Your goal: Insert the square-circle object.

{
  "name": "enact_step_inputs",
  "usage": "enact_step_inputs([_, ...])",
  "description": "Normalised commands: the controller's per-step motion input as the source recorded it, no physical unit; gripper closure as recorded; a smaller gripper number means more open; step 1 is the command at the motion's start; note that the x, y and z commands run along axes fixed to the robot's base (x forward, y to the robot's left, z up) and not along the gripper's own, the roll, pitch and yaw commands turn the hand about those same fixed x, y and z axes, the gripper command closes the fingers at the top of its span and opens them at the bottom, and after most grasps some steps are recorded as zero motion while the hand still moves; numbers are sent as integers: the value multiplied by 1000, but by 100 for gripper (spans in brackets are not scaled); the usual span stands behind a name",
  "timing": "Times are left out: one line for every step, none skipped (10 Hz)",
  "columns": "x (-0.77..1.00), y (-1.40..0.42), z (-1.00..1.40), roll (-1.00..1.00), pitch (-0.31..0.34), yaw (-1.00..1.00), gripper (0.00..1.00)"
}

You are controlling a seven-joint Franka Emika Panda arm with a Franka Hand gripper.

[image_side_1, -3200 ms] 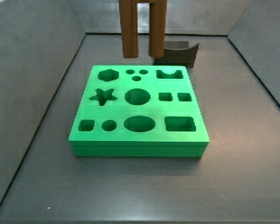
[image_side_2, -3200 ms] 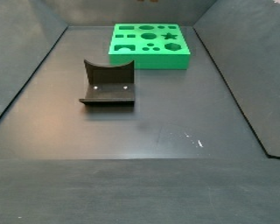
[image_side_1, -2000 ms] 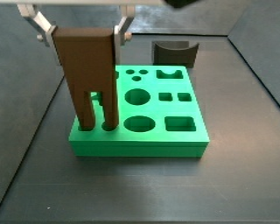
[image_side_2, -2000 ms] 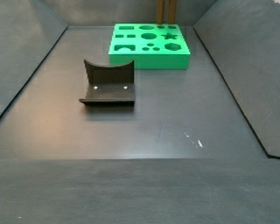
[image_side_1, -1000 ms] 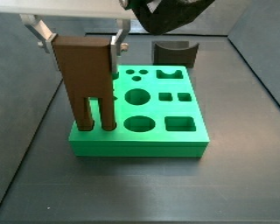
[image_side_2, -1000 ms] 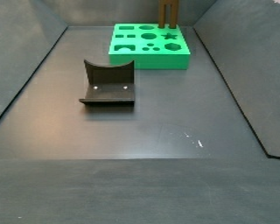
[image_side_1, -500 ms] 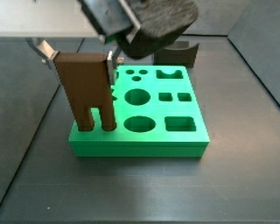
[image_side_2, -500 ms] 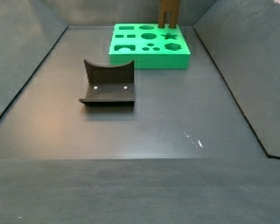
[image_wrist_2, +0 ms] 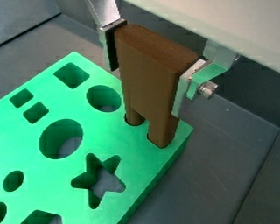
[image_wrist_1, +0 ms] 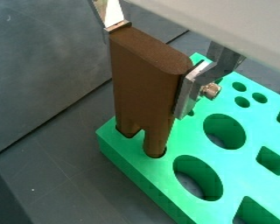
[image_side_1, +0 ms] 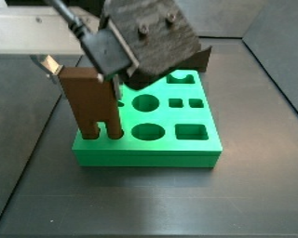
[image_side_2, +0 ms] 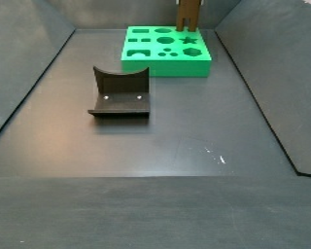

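Note:
The square-circle object [image_side_1: 92, 98] is a tall brown block with two legs. It stands upright at the front left corner of the green board [image_side_1: 145, 158], its legs in two holes there. My gripper [image_side_1: 83, 74] is shut on its upper part, silver fingers [image_wrist_1: 192, 87] pressed on both sides. Both wrist views show the block [image_wrist_1: 149, 87] [image_wrist_2: 152, 83] between the plates of the gripper [image_wrist_1: 152, 61] [image_wrist_2: 149, 70], with the leg tips down in holes of the board [image_wrist_1: 143, 166] [image_wrist_2: 143, 188]. In a side view the block [image_side_2: 189, 14] rises at the board's [image_side_2: 171, 66] far right corner.
The dark fixture [image_side_2: 120, 92] stands on the grey floor apart from the board; its edge [image_side_1: 204, 58] shows behind the board, mostly hidden by my wrist. The board has several other open holes, among them a star [image_wrist_2: 95, 175]. Dark walls ring the floor.
The brown block has sunk lower, its legs deeper into the board's corner holes. My wrist has tilted down into the side view and now covers the back of the board.

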Motion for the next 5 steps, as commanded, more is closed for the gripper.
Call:
enact_step_inputs([0,-57,-983,177,-54,0,100])
enact_step_inputs([0,-43,-1000,120,-84,0,100])
enact_step_inputs([66,0,-849,0,-31,0,100])
enact_step_inputs([0,34,-91,-157,-36,0,100])
enact_step_inputs([0,0,0,0,0,0,100])
